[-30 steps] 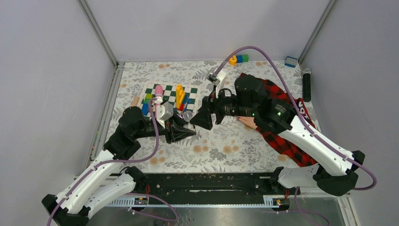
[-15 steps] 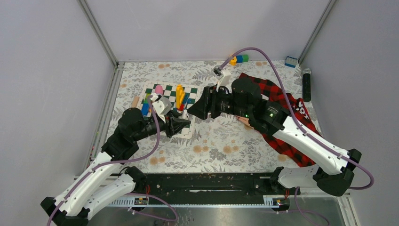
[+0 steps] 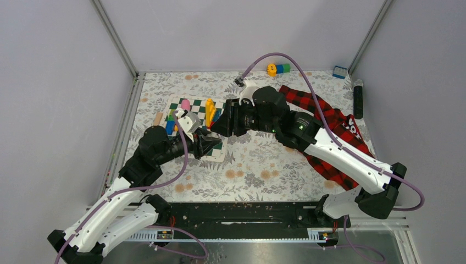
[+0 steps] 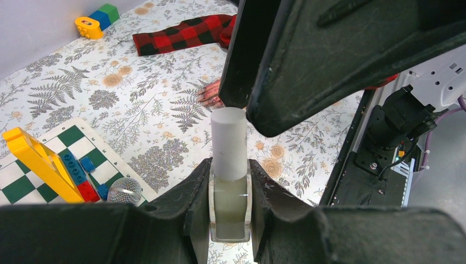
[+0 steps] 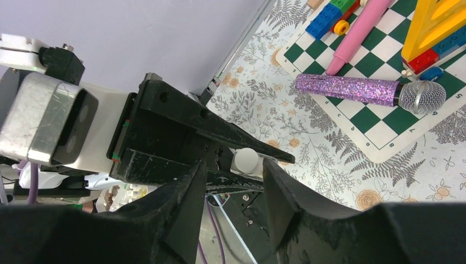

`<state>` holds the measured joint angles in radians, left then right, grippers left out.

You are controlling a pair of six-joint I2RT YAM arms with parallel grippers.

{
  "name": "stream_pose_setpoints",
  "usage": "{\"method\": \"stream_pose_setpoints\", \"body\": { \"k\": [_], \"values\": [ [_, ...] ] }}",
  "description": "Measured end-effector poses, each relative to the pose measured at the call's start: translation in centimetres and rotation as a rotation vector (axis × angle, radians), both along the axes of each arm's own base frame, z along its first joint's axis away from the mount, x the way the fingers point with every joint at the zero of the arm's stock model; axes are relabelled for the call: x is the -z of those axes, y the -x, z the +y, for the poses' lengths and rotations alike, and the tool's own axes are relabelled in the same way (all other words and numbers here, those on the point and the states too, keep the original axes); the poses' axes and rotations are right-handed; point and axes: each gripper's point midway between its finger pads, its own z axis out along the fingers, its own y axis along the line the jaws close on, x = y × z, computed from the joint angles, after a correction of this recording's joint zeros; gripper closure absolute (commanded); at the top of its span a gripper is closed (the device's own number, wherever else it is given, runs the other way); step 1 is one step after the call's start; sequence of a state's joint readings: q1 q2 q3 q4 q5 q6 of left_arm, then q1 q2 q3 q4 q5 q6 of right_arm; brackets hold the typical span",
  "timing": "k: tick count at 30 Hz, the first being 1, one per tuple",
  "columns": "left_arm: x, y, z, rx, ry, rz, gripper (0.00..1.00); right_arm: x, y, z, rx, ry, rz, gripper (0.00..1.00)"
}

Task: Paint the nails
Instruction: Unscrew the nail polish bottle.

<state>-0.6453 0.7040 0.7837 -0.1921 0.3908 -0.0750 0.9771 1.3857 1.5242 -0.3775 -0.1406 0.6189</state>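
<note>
My left gripper (image 3: pixel 213 143) is shut on a small clear nail polish bottle (image 4: pixel 229 203) with a white cap (image 4: pixel 228 142), held upright above the table. My right gripper (image 3: pixel 218 127) is open and faces it, its fingers (image 4: pixel 329 60) close beside the cap, not touching it. The cap (image 5: pixel 246 160) shows just beyond the right fingertips. The dummy hand (image 4: pixel 211 94) with reddish nails lies on the floral cloth beyond the bottle, its plaid sleeve (image 3: pixel 324 118) stretching to the right. In the top view the right arm hides most of the hand.
A green-and-white chessboard (image 3: pixel 193 104) lies left of centre with a yellow toy (image 3: pixel 210 110), a pink piece (image 3: pixel 186 104), small blocks and a purple glitter microphone (image 5: pixel 351 88). Coloured blocks (image 3: pixel 278 69), a blue block (image 3: pixel 340 71) and a black cylinder (image 3: pixel 358 99) lie along the back and right edges.
My right gripper has shifted a little left and back, still beside my left gripper. My left gripper has moved a little towards the back of the table with the bottle.
</note>
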Motion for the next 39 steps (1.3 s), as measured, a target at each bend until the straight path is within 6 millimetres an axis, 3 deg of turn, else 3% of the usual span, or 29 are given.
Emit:
{"method": "stream_pose_setpoints", "body": {
  "k": [17,21,28,39],
  "values": [
    [0.0,0.0,0.0,-0.003,-0.002,0.001,1.0,1.0,-0.1,0.7,-0.009,0.077,-0.003,0.6],
    [0.0,0.0,0.0,-0.003,-0.002,0.001,1.0,1.3,-0.1,0.7,-0.006,0.092,-0.006,0.68],
    [0.2,0.0,0.1,-0.003,-0.008,0.003,1.0,1.8,-0.3,0.5,0.0,0.115,-0.015,1.0],
    [0.0,0.7,-0.2,0.049,0.002,0.005,1.0,1.6,0.2,0.4,-0.055,0.123,-0.055,1.0]
  ]
}}
